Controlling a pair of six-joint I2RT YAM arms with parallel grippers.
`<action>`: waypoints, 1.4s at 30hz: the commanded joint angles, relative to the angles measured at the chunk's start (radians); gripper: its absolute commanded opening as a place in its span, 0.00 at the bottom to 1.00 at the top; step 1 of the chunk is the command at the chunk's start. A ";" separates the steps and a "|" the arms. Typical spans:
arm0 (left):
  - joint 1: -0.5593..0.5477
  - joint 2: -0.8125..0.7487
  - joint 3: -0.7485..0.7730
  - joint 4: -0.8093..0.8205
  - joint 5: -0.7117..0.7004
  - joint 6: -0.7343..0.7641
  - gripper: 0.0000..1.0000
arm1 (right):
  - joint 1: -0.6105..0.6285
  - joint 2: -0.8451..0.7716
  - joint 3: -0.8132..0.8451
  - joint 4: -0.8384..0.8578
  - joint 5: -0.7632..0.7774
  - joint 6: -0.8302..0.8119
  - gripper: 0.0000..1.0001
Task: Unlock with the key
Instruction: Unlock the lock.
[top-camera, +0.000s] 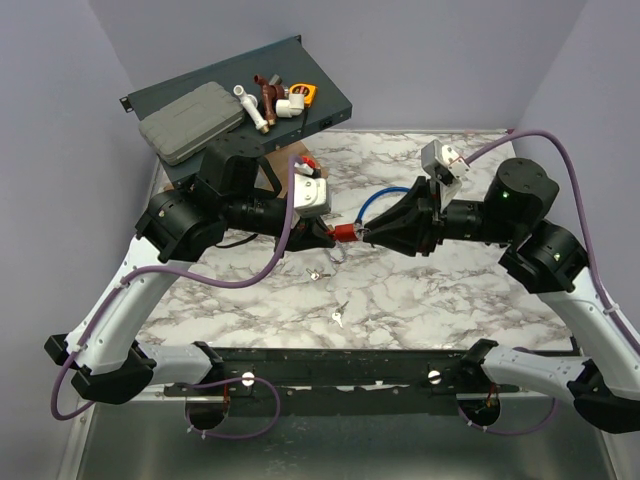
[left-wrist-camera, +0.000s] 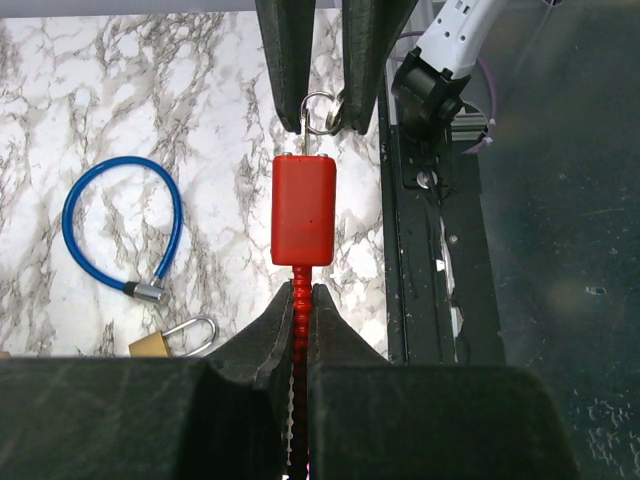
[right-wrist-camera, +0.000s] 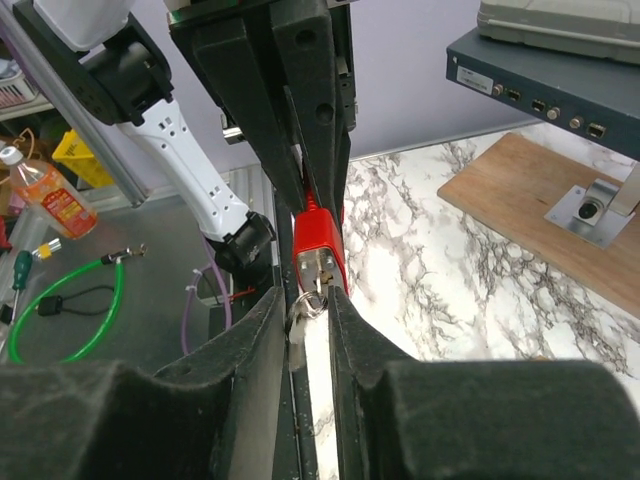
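Note:
A red lock (left-wrist-camera: 303, 210) hangs in the air over the marble table (top-camera: 420, 290), and shows between the two arms (top-camera: 345, 234) from above. My left gripper (left-wrist-camera: 300, 295) is shut on the lock's red ribbed cable. The key (right-wrist-camera: 318, 287) sits in the keyhole at the lock's other end, its ring (left-wrist-camera: 318, 110) just outside. My right gripper (right-wrist-camera: 310, 295) faces the left one, its jaws drawn in on the ring from both sides. A small silver metal piece hangs by the ring.
A blue cable lock (left-wrist-camera: 120, 225) and a brass padlock (left-wrist-camera: 165, 342) lie on the marble. Two small sets of loose keys (top-camera: 340, 317) rest near the front. A dark box (top-camera: 325, 105) with a grey case (top-camera: 190, 122) stands at the back. A wooden board (right-wrist-camera: 530, 190) lies beside it.

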 joint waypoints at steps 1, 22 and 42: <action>-0.006 -0.009 -0.004 0.028 0.017 0.015 0.00 | 0.006 0.016 0.030 -0.034 0.024 -0.011 0.25; -0.029 -0.017 0.000 0.020 -0.013 0.046 0.00 | 0.007 0.029 0.003 0.001 0.054 0.028 0.01; -0.160 -0.064 0.015 0.236 -0.400 0.365 0.00 | 0.004 0.110 -0.128 0.158 0.190 0.462 0.01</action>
